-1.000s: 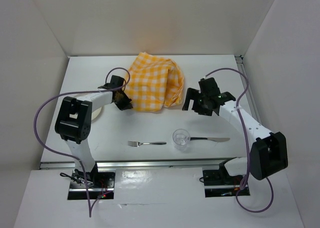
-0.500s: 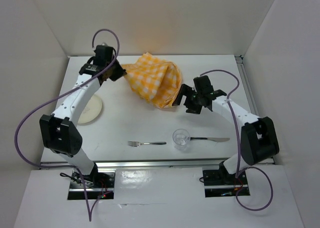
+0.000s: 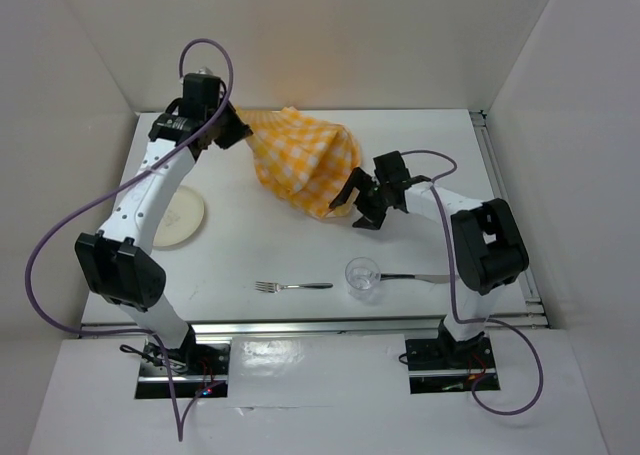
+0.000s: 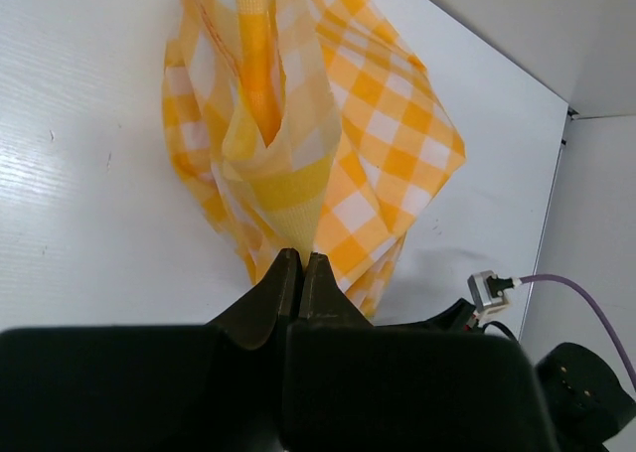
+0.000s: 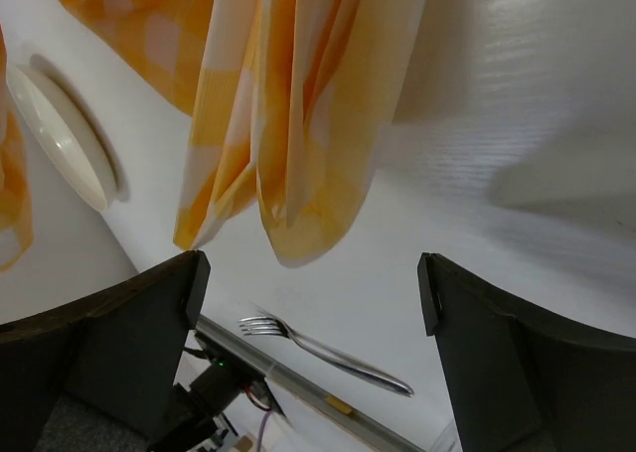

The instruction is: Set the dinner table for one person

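Observation:
The yellow-and-white checked cloth (image 3: 305, 160) hangs bunched over the back middle of the white dinner table (image 3: 250, 245). My left gripper (image 3: 236, 131) is shut on one corner and holds it up at the back left. In the left wrist view the jaws (image 4: 301, 259) pinch the cloth (image 4: 328, 144) tight. My right gripper (image 3: 356, 201) is open and empty, right beside the cloth's lower right edge. In the right wrist view its gripper (image 5: 313, 293) is wide apart, with the cloth's hanging folds (image 5: 298, 104) just above and beyond it.
A cream plate (image 3: 178, 218) lies at the left, also in the right wrist view (image 5: 60, 139). A fork (image 3: 293, 286), a clear glass (image 3: 362, 275) and a knife (image 3: 420, 277) lie in a row near the front metal rail (image 3: 300, 325). White walls enclose the table.
My left gripper has risen and swung to the back left with the cloth corner, pulling the cloth up off the table. My right gripper has moved left up to the cloth's edge.

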Motion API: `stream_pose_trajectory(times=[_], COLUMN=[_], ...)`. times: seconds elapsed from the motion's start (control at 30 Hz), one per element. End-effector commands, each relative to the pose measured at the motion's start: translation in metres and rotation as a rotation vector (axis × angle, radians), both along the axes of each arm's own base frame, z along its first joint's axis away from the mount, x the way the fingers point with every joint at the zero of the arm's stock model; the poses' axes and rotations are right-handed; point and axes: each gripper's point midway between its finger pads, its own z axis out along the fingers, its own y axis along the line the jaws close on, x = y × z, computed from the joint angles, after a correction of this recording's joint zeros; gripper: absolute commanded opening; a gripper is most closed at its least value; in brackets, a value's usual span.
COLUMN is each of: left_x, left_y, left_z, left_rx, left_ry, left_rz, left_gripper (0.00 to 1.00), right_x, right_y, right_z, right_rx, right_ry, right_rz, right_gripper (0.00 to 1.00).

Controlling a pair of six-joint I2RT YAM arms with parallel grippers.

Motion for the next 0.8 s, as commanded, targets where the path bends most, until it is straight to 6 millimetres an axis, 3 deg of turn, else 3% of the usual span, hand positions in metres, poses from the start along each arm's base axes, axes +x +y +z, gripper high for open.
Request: stream_pose_trajectory(times=[0.0,0.2,0.27,0.3,0.33,0.4,0.43,0.47,0.5,0.53,0.57,0.6,0.7,0.73,0.77], left_x=[0.005,0.006,0.007,0.008,0.007,0.01,0.015,0.014,0.02,0.027,0.032,0.035,0.043,0.044,0.045], left_y=[-0.001,-0.002,-0.003,0.002,0.002,0.005,0.012,0.01,0.016,0.023,0.028,0.031,0.051,0.055,0.069], left_z=[0.024,0.027,0.031,0.031,0.036,0.046,0.046,0.061,0.065,0.062,0.082,0.087,0.106,0.106,0.106], left_rx=[-0.003,-0.002,-0.004,-0.003,0.004,0.004,0.014,0.012,0.004,0.01,0.014,0.009,0.005,0.0,0.003], left_ry=[-0.062,-0.064,-0.073,-0.073,-0.081,-0.101,-0.105,-0.136,-0.146,-0.133,-0.179,-0.186,-0.224,-0.224,-0.224], left_rz=[-0.021,-0.035,-0.035,-0.026,-0.032,-0.036,-0.027,-0.042,-0.037,-0.032,-0.026,-0.025,-0.002,0.001,0.028], left_gripper=[0.0,0.0,0.0,0.0,0.0,0.0,0.0,0.0,0.0,0.0,0.0,0.0,0.0,0.0,0.0], right_x=[0.029,0.045,0.054,0.058,0.061,0.086,0.089,0.1,0.12,0.127,0.136,0.156,0.163,0.167,0.163], right_y=[0.015,0.022,0.021,0.025,0.023,0.01,0.0,-0.012,-0.03,-0.043,-0.057,-0.09,-0.139,-0.17,-0.184], right_z=[0.021,0.01,0.007,0.011,0.012,0.032,0.041,0.048,0.079,0.093,0.112,0.143,0.189,0.202,0.216], right_rx=[0.09,0.125,0.115,0.111,0.094,0.046,0.012,-0.04,-0.044,-0.055,-0.053,-0.064,-0.067,-0.075,-0.077], right_ry=[-0.072,-0.037,-0.056,-0.079,-0.089,-0.174,-0.174,-0.219,-0.294,-0.32,-0.359,-0.429,-0.506,-0.536,-0.559], right_rz=[-0.025,-0.077,-0.104,-0.105,-0.108,-0.125,-0.136,-0.146,-0.181,-0.192,-0.203,-0.248,-0.291,-0.339,-0.353], right_gripper=[1.0,1.0,0.9,0.8,0.44,0.09,0.0,0.0,0.0,0.0,0.0,0.0,0.0,0.0,0.0])
